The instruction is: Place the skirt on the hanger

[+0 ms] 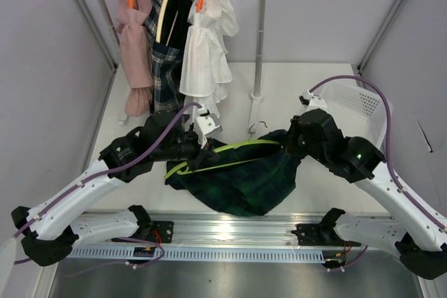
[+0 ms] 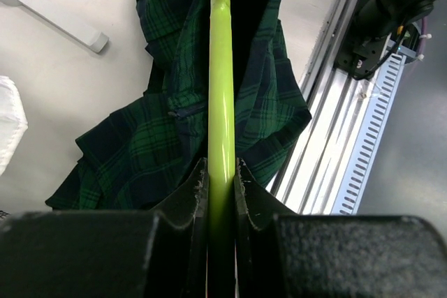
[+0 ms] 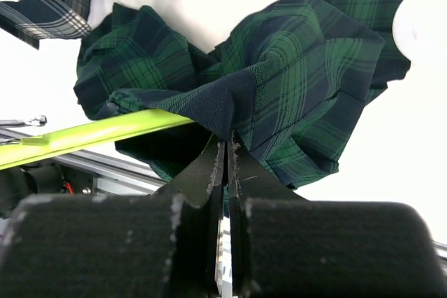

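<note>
Top external: skirt (image 1: 244, 183), bunched between my grippers, hanger (image 1: 237, 147) lying across its top edge. Left gripper (image 2: 221, 172) clamped on hanger's arm; right gripper (image 3: 227, 148) pinched on skirt's edge. I judge it partway: skirt not yet seated squarely on hanger.

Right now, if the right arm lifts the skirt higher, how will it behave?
Probably floppy: the skirt sags in folds below the hanger. Likely to bunch, since the right gripper pinches only one edge. May slide along the glossy hanger.
</note>
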Action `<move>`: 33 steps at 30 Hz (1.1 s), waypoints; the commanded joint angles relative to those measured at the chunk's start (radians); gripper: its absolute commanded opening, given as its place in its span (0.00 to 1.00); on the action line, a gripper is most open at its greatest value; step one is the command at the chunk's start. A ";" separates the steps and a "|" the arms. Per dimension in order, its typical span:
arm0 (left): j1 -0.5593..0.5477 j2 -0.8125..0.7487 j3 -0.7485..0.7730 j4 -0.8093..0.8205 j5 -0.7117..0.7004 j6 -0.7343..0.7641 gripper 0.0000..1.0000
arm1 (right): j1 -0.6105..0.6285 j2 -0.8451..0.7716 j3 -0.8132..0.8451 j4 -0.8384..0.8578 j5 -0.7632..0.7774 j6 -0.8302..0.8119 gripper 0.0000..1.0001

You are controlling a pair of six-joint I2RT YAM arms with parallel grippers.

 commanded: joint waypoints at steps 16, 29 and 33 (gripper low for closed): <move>-0.020 -0.007 -0.285 0.472 0.015 -0.174 0.00 | 0.029 -0.024 -0.160 0.118 -0.013 0.026 0.03; -0.036 0.076 -0.285 0.497 0.015 -0.177 0.00 | 0.061 -0.043 -0.243 0.268 -0.082 -0.029 0.43; -0.036 0.090 -0.287 0.495 0.012 -0.177 0.00 | 0.081 -0.078 -0.235 0.282 -0.068 -0.038 0.50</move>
